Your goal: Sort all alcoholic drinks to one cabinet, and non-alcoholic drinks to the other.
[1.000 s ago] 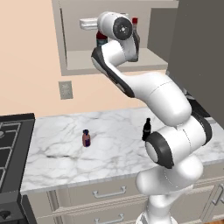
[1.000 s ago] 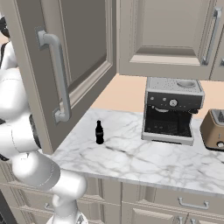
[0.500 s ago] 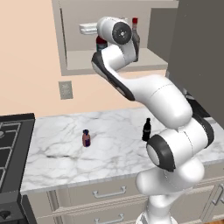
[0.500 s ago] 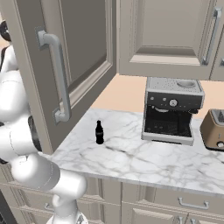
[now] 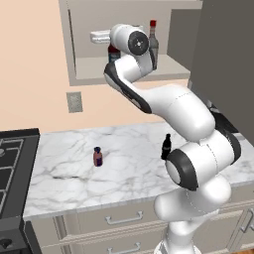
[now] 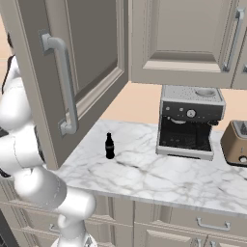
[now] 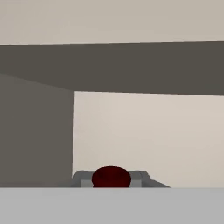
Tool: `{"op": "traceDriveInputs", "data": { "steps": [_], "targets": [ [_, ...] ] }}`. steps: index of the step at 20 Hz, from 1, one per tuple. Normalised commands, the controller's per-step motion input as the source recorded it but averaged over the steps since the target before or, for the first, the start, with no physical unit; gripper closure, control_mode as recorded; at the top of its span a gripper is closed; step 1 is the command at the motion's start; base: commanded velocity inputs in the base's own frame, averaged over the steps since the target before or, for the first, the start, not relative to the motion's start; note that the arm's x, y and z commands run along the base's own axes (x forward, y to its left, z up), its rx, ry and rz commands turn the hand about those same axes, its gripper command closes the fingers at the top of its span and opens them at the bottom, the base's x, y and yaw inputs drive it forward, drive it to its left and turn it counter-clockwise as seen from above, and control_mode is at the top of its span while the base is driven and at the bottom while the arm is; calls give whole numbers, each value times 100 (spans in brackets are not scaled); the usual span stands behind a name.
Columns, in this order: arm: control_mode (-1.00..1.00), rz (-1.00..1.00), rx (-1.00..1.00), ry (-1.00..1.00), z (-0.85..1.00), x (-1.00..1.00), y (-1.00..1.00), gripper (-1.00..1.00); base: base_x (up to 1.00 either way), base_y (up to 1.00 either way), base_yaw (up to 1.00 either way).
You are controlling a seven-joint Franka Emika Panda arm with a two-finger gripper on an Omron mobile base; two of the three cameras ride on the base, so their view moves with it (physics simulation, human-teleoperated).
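My arm reaches up into an open wall cabinet [image 5: 94, 74] with a pale shelf. My gripper [image 5: 110, 45] is shut on the top of the dark brown-red bottle [image 5: 113, 52]; my arm hides the bottle's lower part. In the hand view its dark red cap [image 7: 111, 176] sits between my fingertips, so my gripper [image 7: 111, 179] faces the cabinet's back wall. The clear red-capped bottle [image 5: 153, 40] stands on the same shelf to the right. On the marble counter stand the black cola bottle [image 5: 167, 147] [image 6: 109, 146] and the short purple-pink container [image 5: 97, 157].
An open cabinet door with a long bar handle [image 6: 65, 87] hangs over the counter's left part, dark grey from its other side [image 5: 225, 59]. A coffee machine [image 6: 189, 121] and a toaster [image 6: 236, 143] stand at the right. A stove [image 5: 12, 163] borders the counter's left.
My hand and the dark bottle have sunk slightly inside the cabinet. The counter items have not moved.
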Motion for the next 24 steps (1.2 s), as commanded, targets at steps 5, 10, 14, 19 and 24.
{"op": "traceDriveInputs", "data": {
  "steps": [5,10,14,19,24],
  "targets": [
    [-100,3,0,0,0,39,0,100,0,0,0],
    [-100,2,0,0,0,33,0,100,0,0,0],
    [-100,2,0,0,0,27,0,100,0,0,0],
    [-100,2,0,0,0,30,0,100,0,0,0],
    [-100,2,0,0,0,21,1,100,0,0,0]
  ]
}}
